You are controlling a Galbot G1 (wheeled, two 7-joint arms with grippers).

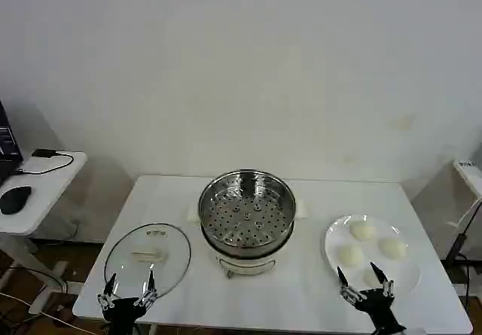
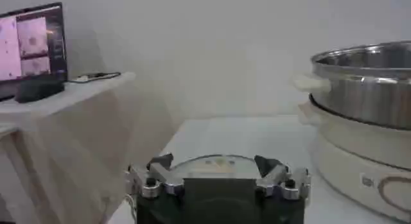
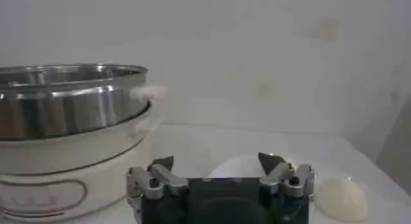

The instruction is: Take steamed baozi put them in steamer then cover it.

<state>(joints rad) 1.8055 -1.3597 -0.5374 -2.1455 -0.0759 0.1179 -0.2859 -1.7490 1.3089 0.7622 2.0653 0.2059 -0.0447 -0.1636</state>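
Observation:
The steamer [image 1: 246, 214], a shiny steel pot with a perforated tray, stands uncovered at the table's centre and holds nothing; it also appears in the wrist views [image 2: 366, 84] [image 3: 70, 100]. The cover [image 1: 147, 258], a glass lid with a cream handle, lies flat to its left. Four steamed baozi [image 1: 363, 231] [image 1: 392, 248] [image 1: 349, 255] rest on a white plate [image 1: 335, 237] at the right. My left gripper [image 1: 131, 277] [image 2: 214, 162] hovers open at the lid's [image 2: 218, 158] near edge. My right gripper [image 1: 360, 272] [image 3: 217, 161] is open at the plate's [image 3: 237, 167] near edge, one baozi [image 3: 342, 198] beside it.
The steamer sits on a cream base [image 1: 245, 263]. A side desk [image 1: 45, 181] with a mouse [image 1: 15, 198] stands left of the table, and a lit screen [image 2: 32, 42] is on it. Bare tabletop lies in front of the steamer. The table's front edge runs just under both grippers.

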